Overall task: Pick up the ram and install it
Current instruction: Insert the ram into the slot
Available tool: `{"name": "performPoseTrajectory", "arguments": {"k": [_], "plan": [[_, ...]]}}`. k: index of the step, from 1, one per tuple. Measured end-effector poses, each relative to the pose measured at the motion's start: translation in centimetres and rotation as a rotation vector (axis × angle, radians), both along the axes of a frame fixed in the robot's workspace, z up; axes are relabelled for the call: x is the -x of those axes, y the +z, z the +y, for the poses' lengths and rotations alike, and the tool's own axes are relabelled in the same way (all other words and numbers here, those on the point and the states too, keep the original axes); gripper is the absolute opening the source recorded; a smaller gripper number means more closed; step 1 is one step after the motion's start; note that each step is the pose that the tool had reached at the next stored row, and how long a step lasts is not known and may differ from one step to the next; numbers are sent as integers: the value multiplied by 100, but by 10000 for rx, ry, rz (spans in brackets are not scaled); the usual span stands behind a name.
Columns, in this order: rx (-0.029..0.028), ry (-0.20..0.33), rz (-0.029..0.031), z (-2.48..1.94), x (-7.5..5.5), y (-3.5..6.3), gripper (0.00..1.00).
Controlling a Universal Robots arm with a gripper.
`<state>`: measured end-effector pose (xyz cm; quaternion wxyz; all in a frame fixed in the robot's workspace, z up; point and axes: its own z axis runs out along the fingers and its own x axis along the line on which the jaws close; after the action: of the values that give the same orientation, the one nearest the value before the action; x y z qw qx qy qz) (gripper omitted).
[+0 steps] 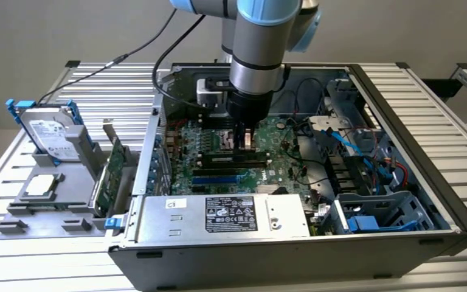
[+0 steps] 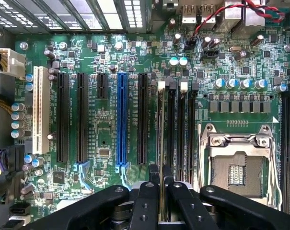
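Observation:
In the wrist view the ram (image 2: 161,139) shows edge-on as a thin pale strip. It runs from between my fingers along the leftmost black memory slot, in line with it; I cannot tell whether it is seated. My gripper (image 2: 161,196) is shut on it, with the black fingers (image 2: 145,203) pressed against both faces. In the exterior view the gripper (image 1: 245,141) points straight down inside the open computer case (image 1: 428,201), just above the memory slots (image 1: 233,159) on the green motherboard (image 1: 217,179).
The CPU socket (image 2: 238,165) lies beside the memory slots, with a blue expansion slot (image 2: 121,120) on the other side. The power supply (image 1: 225,213) and blue cables (image 1: 349,145) crowd the case. At the exterior view's left, a grey holder (image 1: 47,210) carries a hard drive (image 1: 51,131) and a green card (image 1: 114,167).

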<state>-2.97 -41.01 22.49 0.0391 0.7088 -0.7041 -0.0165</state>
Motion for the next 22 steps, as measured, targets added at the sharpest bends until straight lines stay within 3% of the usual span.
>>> {"name": "performPoseTrajectory", "arguments": {"k": [10, 22], "plan": [[7, 189, 2, 16, 0, -25, 14], [94, 347, 5, 25, 0, -84, 14]]}}
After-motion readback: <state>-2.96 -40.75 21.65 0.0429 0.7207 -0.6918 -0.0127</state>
